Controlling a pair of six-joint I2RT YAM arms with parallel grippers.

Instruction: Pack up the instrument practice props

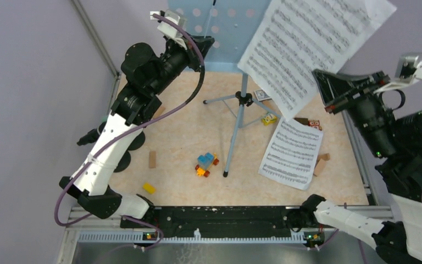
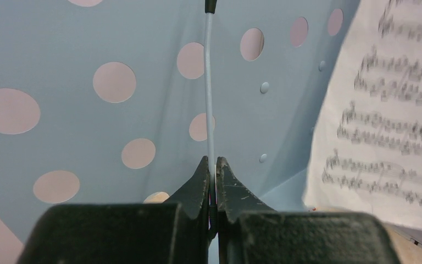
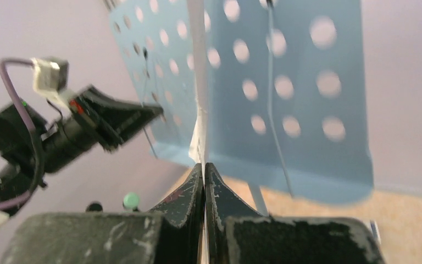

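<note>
Sheet-music page [image 1: 307,38] aloft — edge pinched in right jaws. Left jaws pinching thin white wire [image 2: 209,82] on music desk [image 1: 231,38]. Second page [image 1: 291,154] flat on worktop [image 1: 181,115], 4 o'clock.

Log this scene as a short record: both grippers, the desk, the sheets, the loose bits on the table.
desk: upright on its pole
left gripper: shut on the desk's thin wire
right gripper: shut on the edge of a sheet, held up in front of the desk
second sheet: flat on the table, right of the pole
bricks: on the table by the pole's foot
</note>
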